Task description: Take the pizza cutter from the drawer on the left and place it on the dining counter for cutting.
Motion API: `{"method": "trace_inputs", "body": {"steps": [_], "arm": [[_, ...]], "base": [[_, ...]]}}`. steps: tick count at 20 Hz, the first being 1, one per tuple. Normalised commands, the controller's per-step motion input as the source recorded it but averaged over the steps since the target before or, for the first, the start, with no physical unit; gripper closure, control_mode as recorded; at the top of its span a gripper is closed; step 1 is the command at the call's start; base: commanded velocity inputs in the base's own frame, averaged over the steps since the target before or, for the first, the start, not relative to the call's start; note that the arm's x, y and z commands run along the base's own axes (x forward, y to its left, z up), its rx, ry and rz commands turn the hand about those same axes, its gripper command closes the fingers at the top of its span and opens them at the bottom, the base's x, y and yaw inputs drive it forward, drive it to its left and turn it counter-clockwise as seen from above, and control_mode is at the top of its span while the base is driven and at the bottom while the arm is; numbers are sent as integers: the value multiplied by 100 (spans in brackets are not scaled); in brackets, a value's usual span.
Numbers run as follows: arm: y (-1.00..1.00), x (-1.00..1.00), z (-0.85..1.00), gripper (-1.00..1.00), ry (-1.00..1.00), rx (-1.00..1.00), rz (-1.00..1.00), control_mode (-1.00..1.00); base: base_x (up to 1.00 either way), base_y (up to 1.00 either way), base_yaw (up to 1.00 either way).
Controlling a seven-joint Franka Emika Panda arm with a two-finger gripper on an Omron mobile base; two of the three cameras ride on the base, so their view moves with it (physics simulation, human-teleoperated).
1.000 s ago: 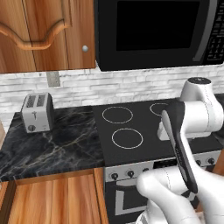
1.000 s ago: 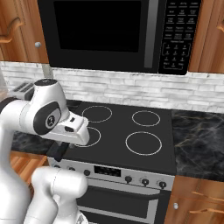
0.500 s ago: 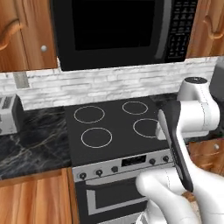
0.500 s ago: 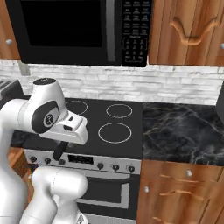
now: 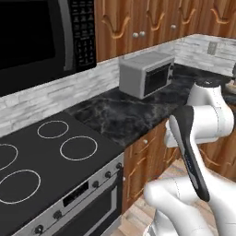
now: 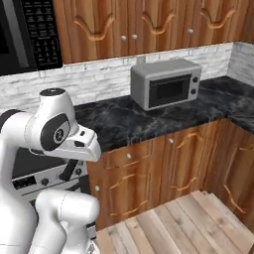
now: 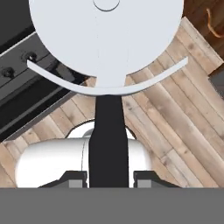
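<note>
— Any containers, and what's in them?
— A drawer [image 6: 127, 156] under the worktop [image 6: 124, 121] is pushed in, and the grey oven [image 6: 166, 83] on top has its door closed, so I can't see inside either.
— Does any view add something?
— The left base view has the stove [image 5: 46, 156] and the microwave [image 5: 37, 37] above it. The hand view looks down at plank floor [image 7: 175, 113] and the stove's knobs [image 7: 17, 65].
— The gripper [image 7: 110, 179]?
— Fingers apart, with the pizza cutter's black handle between them. The robot's own body lies behind them.
— The pizza cutter?
— It is between the gripper's fingers.
</note>
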Motion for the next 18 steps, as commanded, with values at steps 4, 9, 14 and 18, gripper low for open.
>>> {"method": "trace_inputs", "body": {"steps": [4,9,14,18], "arm": [[0,0,0,100,0,0,0,100],[0,0,0,100,0,0,0,100],[0,0,0,100,0,0,0,100],[0,0,0,100,0,0,0,100]], "base": [[-2,0,-100],[-2,0,-100],[-3,0,-100],[-2,0,-100]]}}
